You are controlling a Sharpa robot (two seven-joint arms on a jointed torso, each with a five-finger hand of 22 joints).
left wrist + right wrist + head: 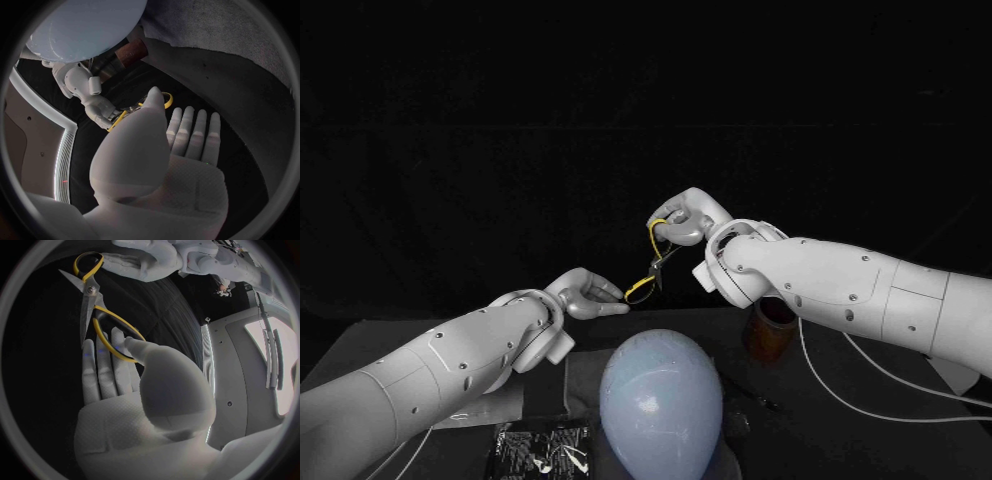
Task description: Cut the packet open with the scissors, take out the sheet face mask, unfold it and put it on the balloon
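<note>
Handover: right hand (pixel 687 218) pinches one loop of the yellow-handled steel scissors (pixel 646 268), left hand still open at the other; seat your left thumb fully before releasing right.

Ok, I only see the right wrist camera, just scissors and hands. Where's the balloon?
Observer: The balloon is close in front of the robot, nearer than the scissors held by the right hand.
Operator: And the packet?
Observer: The packet lies flat beside the balloon, on the robot's left, with no hand on it.
Operator: Anything else?
Observer: A brown thing stands under the right arm; I cannot tell what it is.
</note>
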